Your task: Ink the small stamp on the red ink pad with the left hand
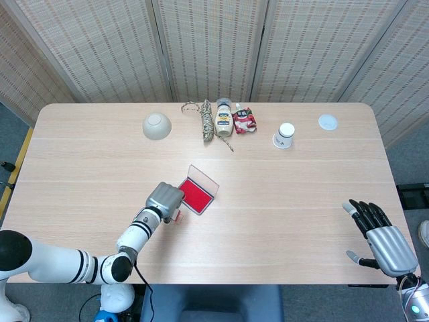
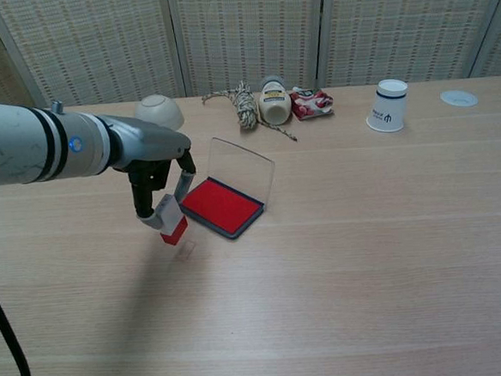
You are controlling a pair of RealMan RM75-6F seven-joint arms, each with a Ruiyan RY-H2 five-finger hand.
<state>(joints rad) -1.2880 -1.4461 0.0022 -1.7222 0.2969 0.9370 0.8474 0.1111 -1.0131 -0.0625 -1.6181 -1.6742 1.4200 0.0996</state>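
My left hand holds the small stamp, a white block with a red base, lifted clear of the table and tilted. The stamp hangs just left of the red ink pad, whose clear lid stands open at its far side. In the head view the hand hides most of the stamp. A faint mark shows on the wood below the stamp. My right hand is open, fingers spread, over the near right corner of the table.
Along the far side stand an upturned bowl, a coil of rope, a lying bottle, a red snack packet, an upturned paper cup and a white lid.
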